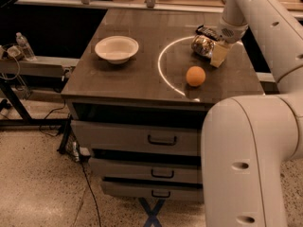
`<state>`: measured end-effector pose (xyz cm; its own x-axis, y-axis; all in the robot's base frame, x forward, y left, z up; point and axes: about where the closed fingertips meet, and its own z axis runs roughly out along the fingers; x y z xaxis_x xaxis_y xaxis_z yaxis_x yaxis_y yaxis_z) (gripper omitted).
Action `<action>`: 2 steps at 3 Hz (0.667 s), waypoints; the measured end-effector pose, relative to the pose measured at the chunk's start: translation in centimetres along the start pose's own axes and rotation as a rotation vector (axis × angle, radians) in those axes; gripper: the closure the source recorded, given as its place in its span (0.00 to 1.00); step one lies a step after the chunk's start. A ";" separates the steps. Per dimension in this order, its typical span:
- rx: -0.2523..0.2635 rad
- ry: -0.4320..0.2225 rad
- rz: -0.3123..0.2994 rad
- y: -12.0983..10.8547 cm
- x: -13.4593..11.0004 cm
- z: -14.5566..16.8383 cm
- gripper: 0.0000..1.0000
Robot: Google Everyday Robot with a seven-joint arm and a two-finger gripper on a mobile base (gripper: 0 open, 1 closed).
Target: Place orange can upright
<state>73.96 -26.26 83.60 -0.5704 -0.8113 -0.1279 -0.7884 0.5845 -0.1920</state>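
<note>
The orange can [202, 45] is a shiny metal can at the back right of the table top, tilted with a silvery end towards the camera. My gripper [211, 51] reaches down from the right and is open around it, with one pale finger [219, 55] showing on the can's right side. The other finger is hidden behind the can. I cannot tell whether the can rests on the table [137, 74] or hangs just above it.
A round orange fruit [195, 76] lies in front of the can. A flat dark wrapped bar [206, 31] lies just behind it. A white bowl [116, 48] sits at the left. My arm's large white body [246, 160] fills the lower right. Drawers [161, 140] are below.
</note>
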 end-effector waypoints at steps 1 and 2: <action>-0.001 0.001 -0.001 0.0 0.0 0.0 0.00; -0.011 0.023 -0.041 0.5 -0.4 0.0 0.00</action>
<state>73.74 -25.63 83.58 -0.5428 -0.8342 -0.0979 -0.8135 0.5511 -0.1858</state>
